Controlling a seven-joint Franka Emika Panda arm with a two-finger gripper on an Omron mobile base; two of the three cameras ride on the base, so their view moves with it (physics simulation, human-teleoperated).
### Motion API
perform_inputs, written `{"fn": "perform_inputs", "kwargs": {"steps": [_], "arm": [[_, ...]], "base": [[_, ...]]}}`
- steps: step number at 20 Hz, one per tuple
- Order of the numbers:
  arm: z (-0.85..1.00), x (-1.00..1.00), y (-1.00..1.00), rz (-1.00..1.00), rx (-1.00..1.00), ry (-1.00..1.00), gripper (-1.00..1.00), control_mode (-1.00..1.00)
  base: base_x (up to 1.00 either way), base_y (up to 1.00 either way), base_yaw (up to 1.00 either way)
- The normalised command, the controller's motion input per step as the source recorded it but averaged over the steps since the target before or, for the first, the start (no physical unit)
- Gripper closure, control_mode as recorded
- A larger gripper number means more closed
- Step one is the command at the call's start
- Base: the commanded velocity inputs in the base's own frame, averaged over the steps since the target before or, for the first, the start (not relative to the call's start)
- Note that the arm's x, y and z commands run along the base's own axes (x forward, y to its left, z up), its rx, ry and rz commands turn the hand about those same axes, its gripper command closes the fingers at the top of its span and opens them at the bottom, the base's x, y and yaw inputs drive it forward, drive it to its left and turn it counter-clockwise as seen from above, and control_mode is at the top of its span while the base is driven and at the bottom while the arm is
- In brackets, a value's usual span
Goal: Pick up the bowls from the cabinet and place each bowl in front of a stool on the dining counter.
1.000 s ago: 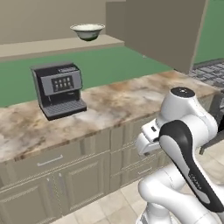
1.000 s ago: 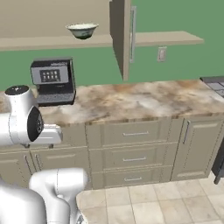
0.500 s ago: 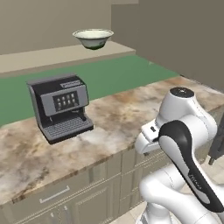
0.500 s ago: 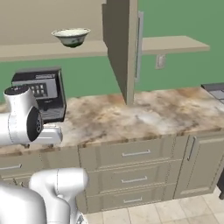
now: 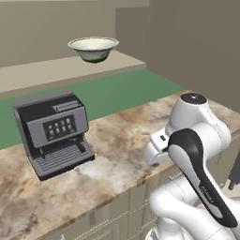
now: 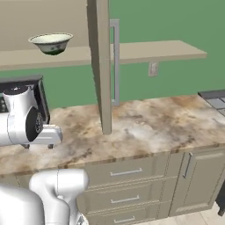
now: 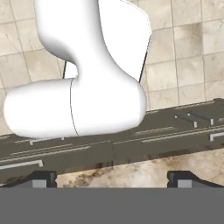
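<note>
One bowl (image 5: 93, 48), cream inside and grey-green outside, stands upright on the cabinet's beige shelf (image 5: 56, 72), above the coffee machine. From the right it shows as the bowl (image 6: 51, 42) left of the cabinet's open door (image 6: 103, 66). My arm is folded low in front of the wall counter, well below the bowl. In the hand view my gripper (image 7: 113, 179) is open, its fingertips (image 7: 41, 178) wide apart with nothing between them, looking down past the counter edge at drawer fronts and floor tiles. The stool and the dining counter are out of view.
A dark coffee machine (image 5: 54, 133) stands on the stone-topped wall counter (image 5: 122, 150), left of my arm. The open door's edge and long handle (image 6: 115, 61) hang over the counter (image 6: 154, 127). Drawers (image 6: 125, 173) sit below it, and a stove (image 6: 214, 99) at far right.
The whole picture has shifted: the base has driven closer to the wall counter, so bowl and coffee machine look larger. The arm stays folded and the gripper stays open.
</note>
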Motion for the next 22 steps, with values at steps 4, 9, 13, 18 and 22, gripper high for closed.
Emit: {"fn": "perform_inputs", "kwargs": {"steps": [4,9,13,18,22], "arm": [[0.00,0.00,0.00,0.00,0.00,0.00,-1.00,1.00],[0.00,0.00,0.00,0.00,0.00,0.00,-1.00,1.00],[0.00,0.00,0.00,0.00,0.00,0.00,-1.00,1.00],[0.00,0.00,0.00,0.00,0.00,0.00,-1.00,1.00],[0.00,0.00,0.00,0.00,0.00,0.00,-1.00,1.00]], "base": [[0.54,-0.29,0.00],[0.46,0.51,-0.10],[0.36,0.81,-0.18],[0.30,0.89,-0.18],[0.19,0.94,-0.17]]}}
